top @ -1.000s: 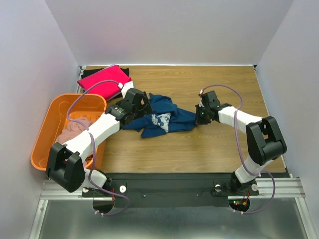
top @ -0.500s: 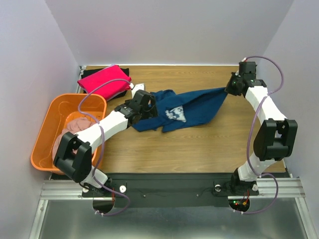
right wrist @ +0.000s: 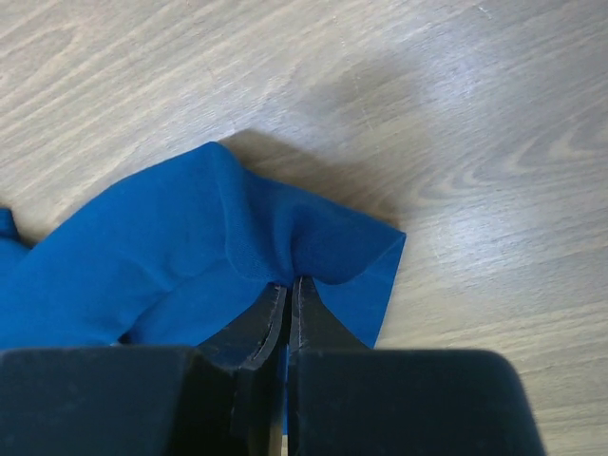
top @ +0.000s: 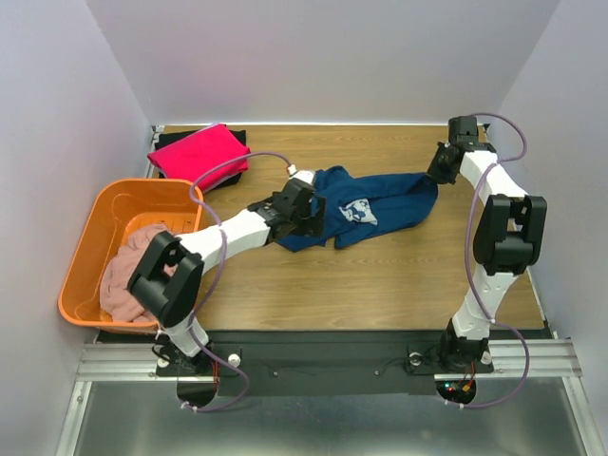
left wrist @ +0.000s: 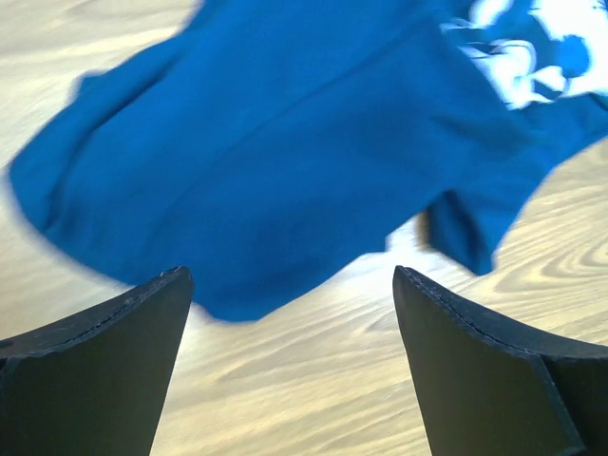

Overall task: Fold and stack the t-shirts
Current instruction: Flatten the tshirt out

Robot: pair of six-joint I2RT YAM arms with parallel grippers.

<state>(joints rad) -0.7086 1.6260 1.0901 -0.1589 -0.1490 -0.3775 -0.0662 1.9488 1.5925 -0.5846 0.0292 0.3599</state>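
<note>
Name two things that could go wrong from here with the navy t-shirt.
1. The right pincer grips only a small edge fold of the navy t-shirt; a pull might slip it free.
2. The left pincer hangs open, pinning nothing, so the crumpled shirt may drag instead of flattening.

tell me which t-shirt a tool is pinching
The navy blue cloth t-shirt with the white print: the right tool is shut on its edge. The folded bright pink t-shirt and the pale pink t-shirt in the orange plastic basket lie free.
</note>
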